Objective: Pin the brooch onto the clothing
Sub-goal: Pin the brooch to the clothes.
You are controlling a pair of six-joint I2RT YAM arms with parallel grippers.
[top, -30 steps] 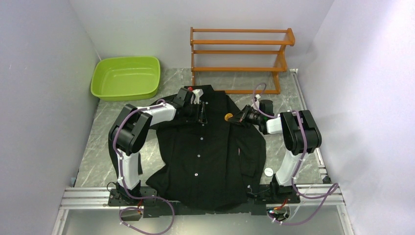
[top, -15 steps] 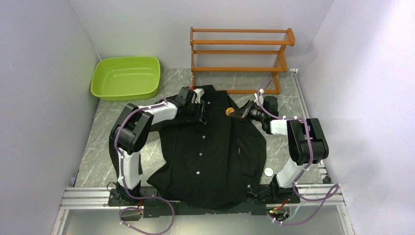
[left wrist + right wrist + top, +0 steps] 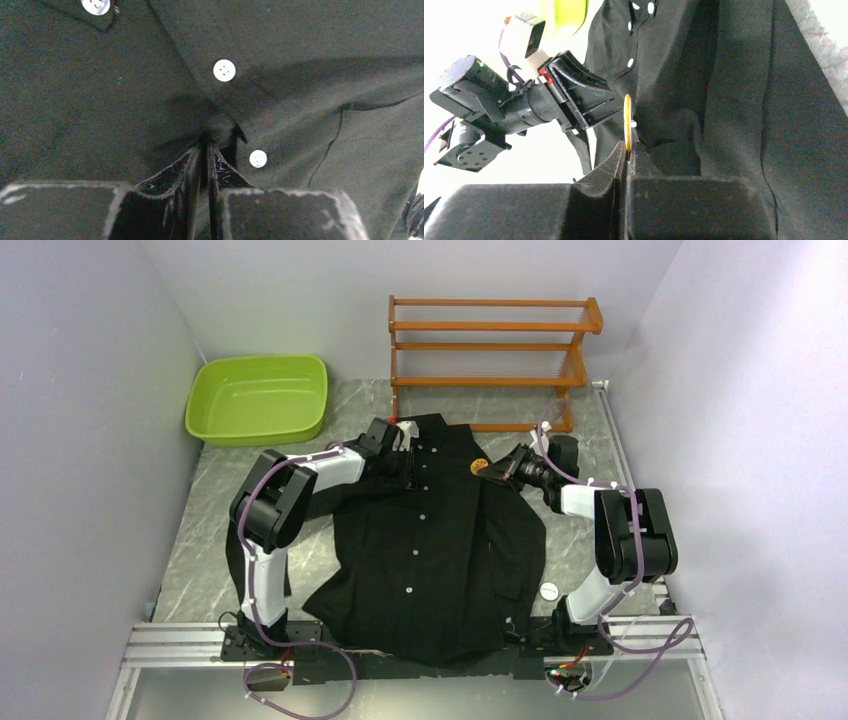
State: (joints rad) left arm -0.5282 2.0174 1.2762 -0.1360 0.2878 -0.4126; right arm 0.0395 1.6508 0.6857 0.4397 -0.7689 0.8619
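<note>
Clothing [image 3: 440, 550] lies spread on the tabletop [image 3: 200, 540], hem at the near edge, bare marble showing on both sides. Left tool [image 3: 206, 145] is closed, pinching placket fabric between white buttons [image 3: 224, 70]. Right tool [image 3: 627, 150] is clamped on the brooch [image 3: 627, 117], held edge-on beside the collar; contact with the fabric cannot be told. Beyond stand a green basin [image 3: 258, 398] and a wooden rack [image 3: 490, 340].

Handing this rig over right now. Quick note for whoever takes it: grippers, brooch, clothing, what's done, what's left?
Left gripper: shut, pinching a small fold of the clothing, which lies spread flat on the table.
Right gripper: shut on the brooch, held edge-on over the clothing's upper chest.
Done: brooch picked up and brought over, fabric gripped.
Left: push the pin through and fasten it. No attachment is visible yet.
</note>
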